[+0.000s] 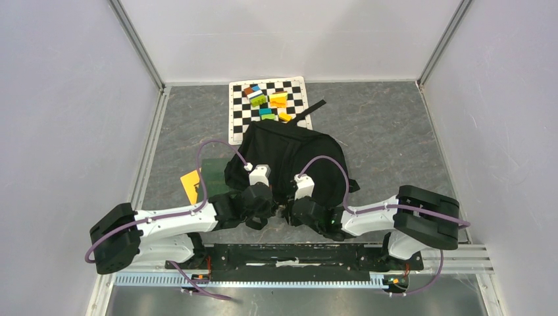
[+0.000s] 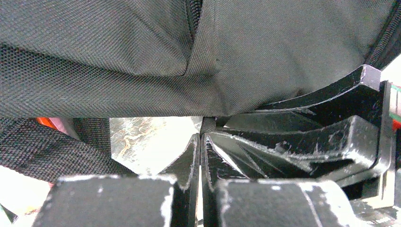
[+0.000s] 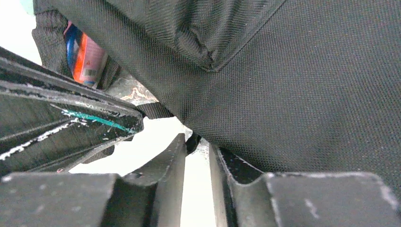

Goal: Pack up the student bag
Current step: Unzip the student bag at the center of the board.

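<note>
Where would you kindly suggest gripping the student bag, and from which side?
Pinch the near bottom edge of the student bag, below its zip, coming in low from the arms' side. The soft fabric folds thin there; its top is a broad dome, likely too wide for a gripper.

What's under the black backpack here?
A dark green notebook sticks out from beneath the backpack on its left, an orange sheet beside it. The checkered mat runs under its far side. Anything else beneath is covered by fabric.
</note>
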### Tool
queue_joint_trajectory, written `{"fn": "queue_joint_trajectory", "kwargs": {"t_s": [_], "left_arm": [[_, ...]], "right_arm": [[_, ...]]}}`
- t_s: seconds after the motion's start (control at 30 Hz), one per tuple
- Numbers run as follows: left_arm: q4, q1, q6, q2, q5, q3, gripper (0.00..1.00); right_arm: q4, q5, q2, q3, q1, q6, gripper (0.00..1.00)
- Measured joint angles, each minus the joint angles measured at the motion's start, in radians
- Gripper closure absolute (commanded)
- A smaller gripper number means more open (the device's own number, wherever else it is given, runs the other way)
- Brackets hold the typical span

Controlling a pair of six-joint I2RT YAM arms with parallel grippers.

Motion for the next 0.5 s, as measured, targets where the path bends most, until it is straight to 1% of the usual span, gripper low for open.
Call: {"fn": "queue_joint_trajectory", "kwargs": {"t_s": [0.13, 0.17, 0.5], "left_arm": [[0.002, 0.0, 0.0, -0.003, 0.0, -0.006, 0.98], [0.002, 0.0, 0.0, -0.003, 0.0, -0.006, 0.98], [0.002, 0.0, 0.0, -0.006, 0.0, -0.006, 0.98]], "right_arm": [[0.0, 0.006, 0.006, 0.001, -0.003, -0.009, 0.99], [0.0, 0.006, 0.006, 0.001, -0.003, -0.011, 1.0], [-0.04, 0.025, 0.004, 0.007, -0.003, -0.019, 1.0]]}}
